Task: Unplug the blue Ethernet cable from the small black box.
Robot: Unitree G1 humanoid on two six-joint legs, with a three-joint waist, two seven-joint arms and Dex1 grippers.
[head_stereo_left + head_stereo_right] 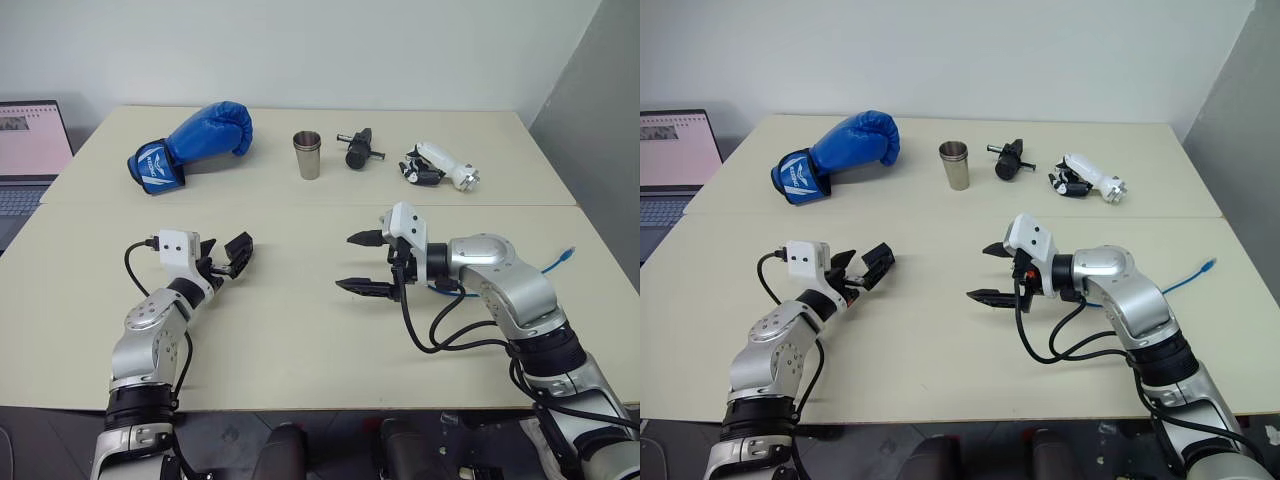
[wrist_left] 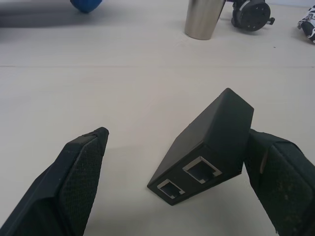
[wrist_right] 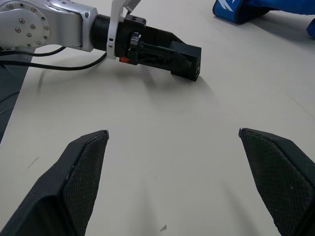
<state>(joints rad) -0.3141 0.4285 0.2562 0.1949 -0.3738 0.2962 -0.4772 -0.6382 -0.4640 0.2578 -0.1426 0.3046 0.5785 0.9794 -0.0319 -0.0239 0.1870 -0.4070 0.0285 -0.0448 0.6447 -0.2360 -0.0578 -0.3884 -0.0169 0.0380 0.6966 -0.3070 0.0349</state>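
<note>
The left gripper [image 2: 172, 182] is standing spread, the small black box [image 2: 209, 150] leaning tilted against one finger [image 2: 283, 182]. The right gripper [image 1: 365, 263] is gaping empty, the blue cable [image 1: 560, 262] trailing behind its arm.

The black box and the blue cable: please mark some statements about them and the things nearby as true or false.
1. A cable is plugged into the black box. False: both sockets are empty.
2. The left pincer is open. True.
3. The right pincer holds the blue cable. False: it is open and empty; the cable lies on the table by the right arm.
4. A metal cup stands upright beside the blue boxing glove. True.
</note>
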